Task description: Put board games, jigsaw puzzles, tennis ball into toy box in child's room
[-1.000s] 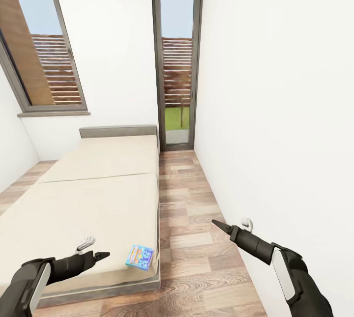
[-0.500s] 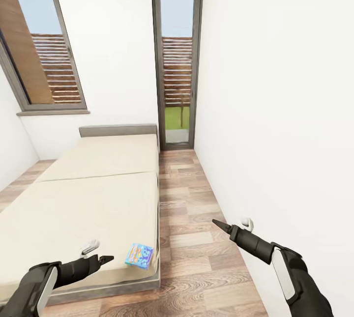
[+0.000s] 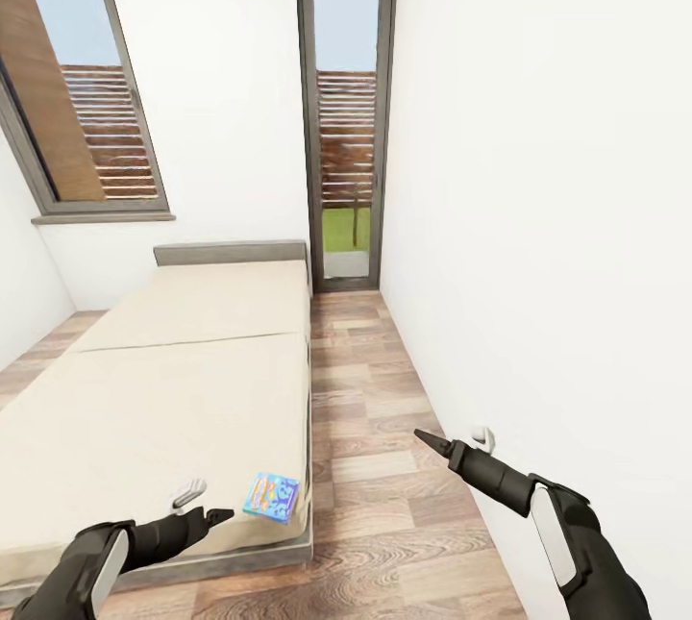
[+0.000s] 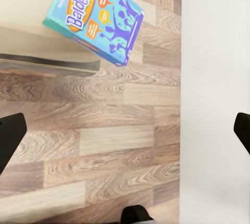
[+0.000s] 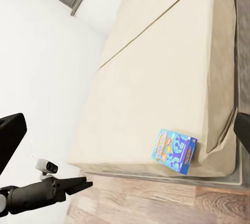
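On bed (image 3: pixel 144 389): board game (image 3: pixel 271 497).

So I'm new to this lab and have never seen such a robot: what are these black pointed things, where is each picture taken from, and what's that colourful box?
These are simulator renders of a wheeled robot with two arms. The head view looks down over both arms: the left gripper reaches toward the bed, and the right gripper hangs over the wooden floor near the white wall. The other two pictures come from cameras near each gripper, and the dark shapes at their edges are its fingers, spread apart. Both grippers are open and hold nothing. The colourful box is a board game, lying flat at the bed's near corner, its edge overhanging the floor in the left wrist view.
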Available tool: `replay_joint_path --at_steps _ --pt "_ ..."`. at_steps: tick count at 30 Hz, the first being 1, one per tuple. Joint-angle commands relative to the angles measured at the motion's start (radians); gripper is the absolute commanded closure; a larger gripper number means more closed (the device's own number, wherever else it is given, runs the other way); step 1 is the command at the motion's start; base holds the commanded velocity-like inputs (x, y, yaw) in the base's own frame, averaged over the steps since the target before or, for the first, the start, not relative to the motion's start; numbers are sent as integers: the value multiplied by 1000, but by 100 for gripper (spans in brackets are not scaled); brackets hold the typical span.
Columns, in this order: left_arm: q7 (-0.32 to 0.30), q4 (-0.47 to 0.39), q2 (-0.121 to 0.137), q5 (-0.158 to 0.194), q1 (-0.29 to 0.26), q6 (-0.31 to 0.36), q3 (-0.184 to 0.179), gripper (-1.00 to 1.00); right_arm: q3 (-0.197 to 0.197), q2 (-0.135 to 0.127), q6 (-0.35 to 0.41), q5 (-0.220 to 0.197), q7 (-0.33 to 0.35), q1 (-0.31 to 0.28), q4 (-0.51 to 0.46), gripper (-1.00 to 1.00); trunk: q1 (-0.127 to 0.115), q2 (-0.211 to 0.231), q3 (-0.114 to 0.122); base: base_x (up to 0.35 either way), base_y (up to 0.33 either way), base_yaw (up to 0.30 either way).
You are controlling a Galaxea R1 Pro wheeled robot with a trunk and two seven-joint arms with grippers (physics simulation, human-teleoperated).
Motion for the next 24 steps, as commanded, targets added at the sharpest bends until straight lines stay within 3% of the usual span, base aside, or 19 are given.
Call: replay_joint_path --at_steps 1,10,18,24 --pt "-2 11 -1 5 -3 2 4 -100 -1 0 6 -4 1 -1 0 -100 4 -8 -4 0 0 0" --pt "-3 49 -9 31 -12 -16 15 -100 2 0 6 -2 -2 -2 -1 -100 38 -71 -33 0 0 0" --pt "-6 68 -10 126 -14 -17 16 -100 3 0 6 -2 -10 -2 -1 -100 69 -127 -58 0 0 0" --pt "-22 133 0 203 -14 -25 16 -100 3 0 9 -3 -11 -2 -2 -100 92 -169 -76 0 0 0"
